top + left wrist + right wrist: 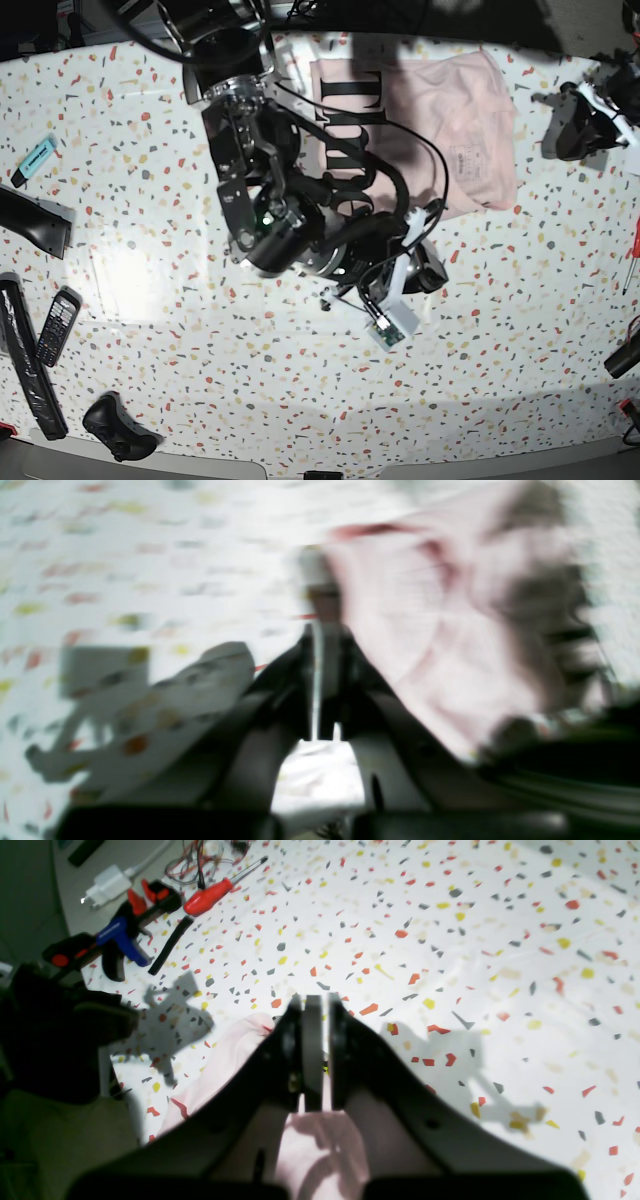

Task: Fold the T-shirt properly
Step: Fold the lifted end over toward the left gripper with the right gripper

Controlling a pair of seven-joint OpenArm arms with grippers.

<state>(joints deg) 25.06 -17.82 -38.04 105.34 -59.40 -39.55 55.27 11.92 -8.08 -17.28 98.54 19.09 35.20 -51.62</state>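
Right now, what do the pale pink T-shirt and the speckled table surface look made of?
Pale pink T-shirt with black lettering: soft matte knit, probably cotton; it creases and drapes limply, with no sheen. White table surface with red, yellow and grey flecks: looks like a printed terrazzo-pattern sheet or laminate, smooth; base view shows a glare patch, so slightly glossy.

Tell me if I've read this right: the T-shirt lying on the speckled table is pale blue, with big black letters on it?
Not quite. The T-shirt is pale pink, not pale blue; the base view shows this plainly. The rest holds: it lies on the speckled table and has big black letters on it.
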